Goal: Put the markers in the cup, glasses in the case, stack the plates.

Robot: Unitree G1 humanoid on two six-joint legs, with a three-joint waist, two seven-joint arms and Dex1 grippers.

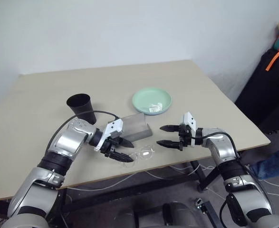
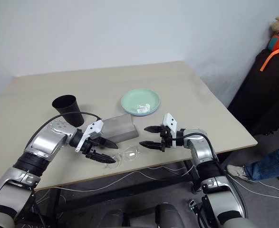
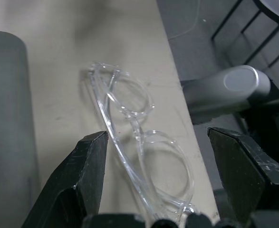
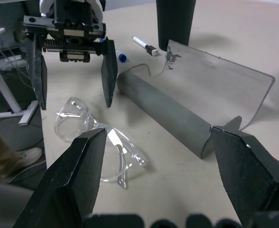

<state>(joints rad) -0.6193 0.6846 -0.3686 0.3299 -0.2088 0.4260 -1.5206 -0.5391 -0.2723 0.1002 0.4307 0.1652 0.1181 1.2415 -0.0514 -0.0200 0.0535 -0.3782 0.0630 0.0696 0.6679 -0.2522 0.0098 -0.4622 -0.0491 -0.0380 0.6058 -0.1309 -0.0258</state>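
While the glasses (image 1: 143, 153) lie folded near the table's (image 1: 215, 99) front edge, the left claw (image 1: 121, 149) hangs just over them with its fingers spread wide, holding nothing. Facing it from the other side, near the glasses, the right claw (image 1: 166, 136) is also spread wide and empty. Just behind the glasses sits the grey case (image 1: 138, 126), lid open, with the black cup (image 1: 81, 108) and two markers (image 4: 145, 46) beyond it. A mint green plate (image 1: 151, 100) holding a crumpled tissue (image 1: 154, 108) lies farther back. White walls surround the beige table.
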